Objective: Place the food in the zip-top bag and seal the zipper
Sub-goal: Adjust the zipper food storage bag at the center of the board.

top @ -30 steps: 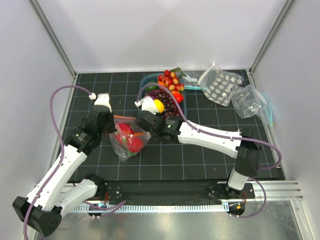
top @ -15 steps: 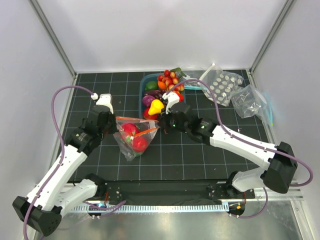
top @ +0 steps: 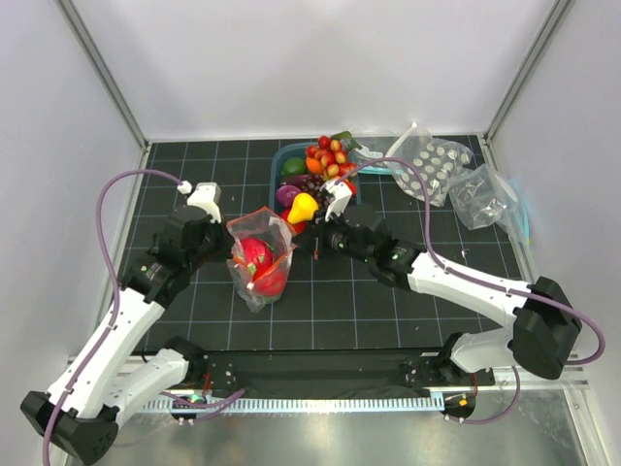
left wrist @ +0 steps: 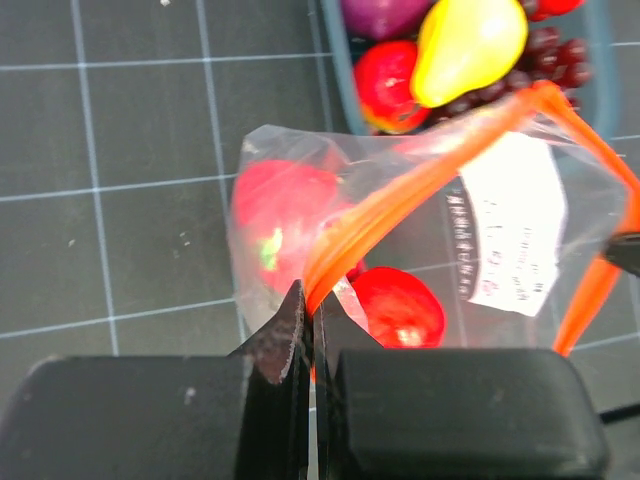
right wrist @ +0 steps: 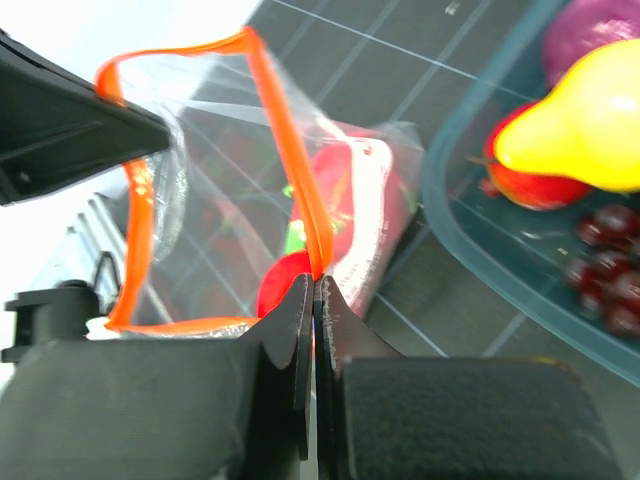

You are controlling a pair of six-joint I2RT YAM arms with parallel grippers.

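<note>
The zip-top bag [top: 260, 277] is held upright between both grippers, mouth open. Two red fruits [top: 256, 255] lie inside it. My left gripper [top: 231, 243] is shut on the left end of the orange-red zipper [top: 264, 214]; the left wrist view shows its tips [left wrist: 310, 300] pinching the zipper [left wrist: 420, 180] beside the white label [left wrist: 512, 225]. My right gripper [top: 299, 241] is shut on the zipper's right side; in the right wrist view its tips [right wrist: 314, 285] clamp the zipper [right wrist: 290, 150]. A yellow pear [top: 302, 206] lies in the tub with other food.
A teal tub [top: 278, 163] behind the bag holds grapes [right wrist: 610, 270], tomatoes and other toy food. A clear pouch of white discs [top: 427, 167] and a clear pouch with a teal-blue strip [top: 490, 199] lie at the back right. Cage walls stand on both sides.
My right arm drew back to the right and closed on the bag's right zipper edge. The bag rose upright and its mouth opened wider. The left gripper kept its hold.
</note>
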